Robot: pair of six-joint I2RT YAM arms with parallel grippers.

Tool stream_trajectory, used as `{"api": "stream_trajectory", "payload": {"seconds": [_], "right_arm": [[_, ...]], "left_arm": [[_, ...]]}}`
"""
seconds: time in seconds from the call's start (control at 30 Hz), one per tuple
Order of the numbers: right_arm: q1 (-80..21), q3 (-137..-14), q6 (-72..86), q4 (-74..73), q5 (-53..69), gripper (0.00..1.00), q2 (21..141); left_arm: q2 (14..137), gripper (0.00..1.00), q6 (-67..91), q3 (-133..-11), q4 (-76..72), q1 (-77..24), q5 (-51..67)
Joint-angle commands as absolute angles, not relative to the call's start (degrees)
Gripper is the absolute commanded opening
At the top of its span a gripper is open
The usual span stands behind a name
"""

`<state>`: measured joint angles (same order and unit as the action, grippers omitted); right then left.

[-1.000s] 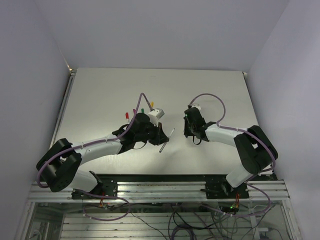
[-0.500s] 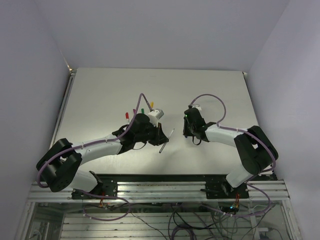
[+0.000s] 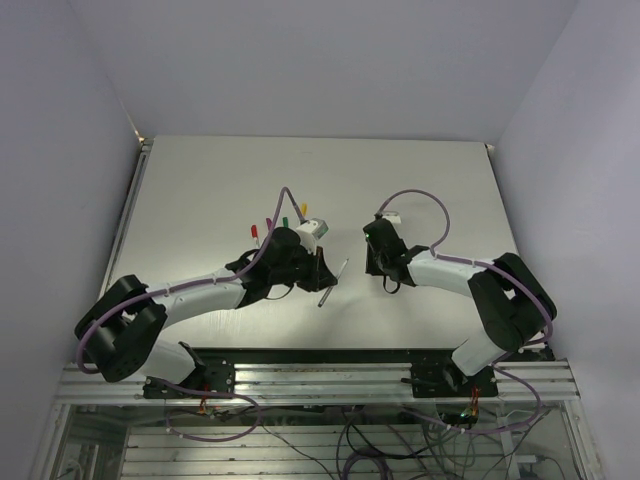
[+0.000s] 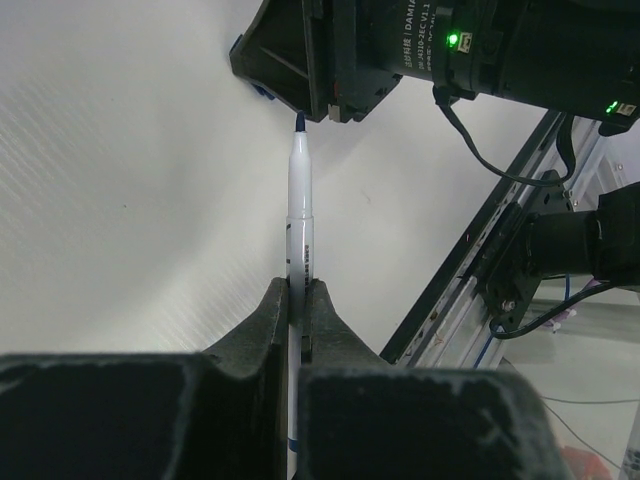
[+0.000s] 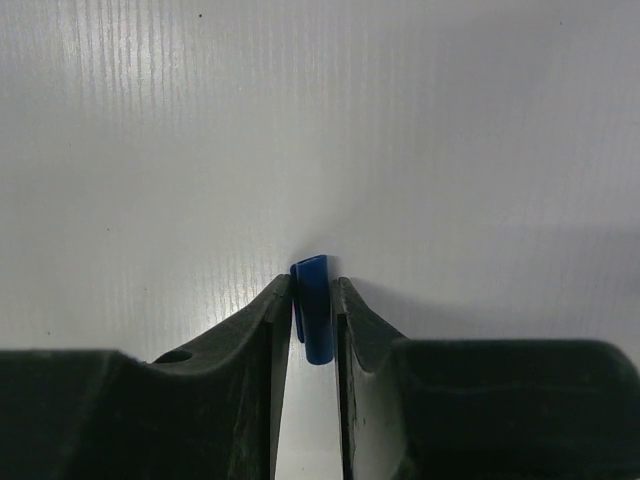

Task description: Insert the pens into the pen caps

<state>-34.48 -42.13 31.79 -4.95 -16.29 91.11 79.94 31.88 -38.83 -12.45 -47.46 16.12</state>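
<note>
vs 1 s ago the right gripper (image 3: 371, 264) is edging a bit left twd the pen; the left arm is hardly shifting. the left gripper (image 4: 297, 300) is pinching the blue-tipped pen (image 4: 300, 200) tight at mid-barrel, w/ the tip sitting right at the right gripper's fingers. the right gripper is squeezing narrow on the blue cap (image 5: 314, 318), just over the table (image 5: 150, 120). can't tell if the tip is entering the cap.

Four coloured pen caps (image 3: 285, 220) sit on the white table (image 3: 200, 180).
</note>
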Motion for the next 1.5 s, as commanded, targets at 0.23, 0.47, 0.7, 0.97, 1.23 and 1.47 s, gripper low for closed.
{"api": "stream_trajectory", "payload": {"seconds": [0.23, 0.47, 0.7, 0.97, 1.23, 1.47], "right_arm": [[-35.05, -40.70, 31.31, -14.19, -13.57, 0.00, 98.02], [-35.04, -43.45, 30.78, -13.00, -16.32, 0.00, 92.97], [-35.00, -46.79, 29.03, -9.64, -18.17, 0.00, 83.59], [-34.88, -42.24, 28.73, 2.56, -19.39, 0.00, 69.64], [-34.92, -32.71, 30.12, 23.88, -15.52, 0.00, 57.98], [-34.92, -26.14, 33.17, 40.26, -10.27, 0.00, 56.06]], "left_arm": [[81.12, 0.07, 31.47, -40.61, -13.79, -47.81, 15.58], [79.69, 0.07, 31.38, -39.67, -14.68, -47.81, 15.21], [78.62, 0.07, 31.63, -39.50, -16.99, -47.81, 15.14], [75.22, 0.07, 33.32, -37.77, -22.67, -47.73, 14.31], [72.62, 0.07, 36.43, -35.67, -33.10, -47.76, 14.03], [73.74, 0.07, 39.12, -34.90, -38.83, -47.81, 15.26]]}}
